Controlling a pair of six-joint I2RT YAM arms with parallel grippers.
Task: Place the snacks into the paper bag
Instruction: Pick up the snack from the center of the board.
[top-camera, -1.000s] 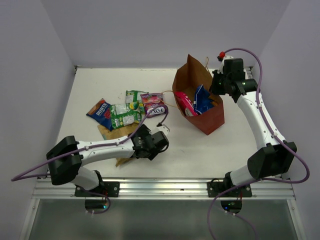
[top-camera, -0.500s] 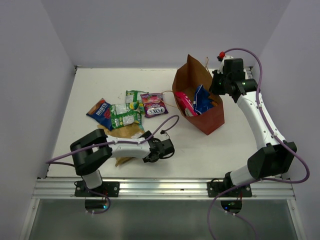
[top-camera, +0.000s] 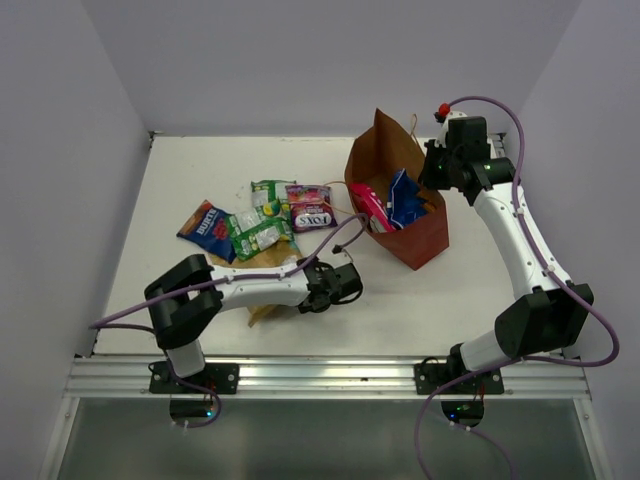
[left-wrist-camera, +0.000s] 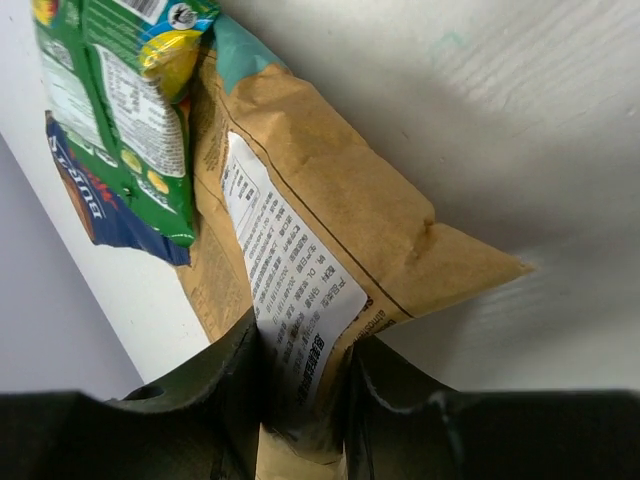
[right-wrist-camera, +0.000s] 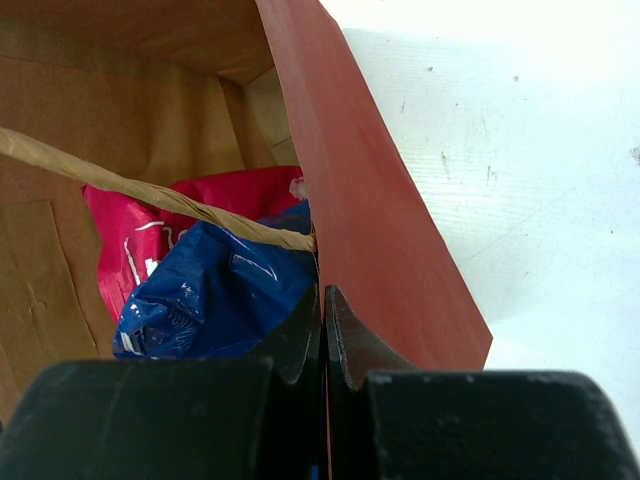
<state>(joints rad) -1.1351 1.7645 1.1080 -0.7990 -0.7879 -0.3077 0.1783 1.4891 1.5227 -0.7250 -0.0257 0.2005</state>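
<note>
White tabletop (top-camera: 200, 170) between pale walls carries everything. On the near side the left hand (top-camera: 335, 285) lies low, its two fingers closed on one end of the tan-brown packet (left-wrist-camera: 330, 230), pinching the printed label between them. That packet is creased, and its far end is tucked under one of the green packets (top-camera: 258, 232). A second green one sits just behind, the purple candy packet (top-camera: 311, 208) is beside them, and a dark blue packet (top-camera: 207, 225) is on the outer left of the heap.

Far to the right, the right hand (top-camera: 432, 175) is clamped shut on the upper edge of the paper bag (top-camera: 420, 240), with the red-brown wall nipped between its fingers. The bag stands open at the right of the tabletop, right beside the heap. Inside it lie a pink packet (right-wrist-camera: 140, 240) and a blue-and-white packet (top-camera: 405, 198), with the twine handles clear of them.
</note>
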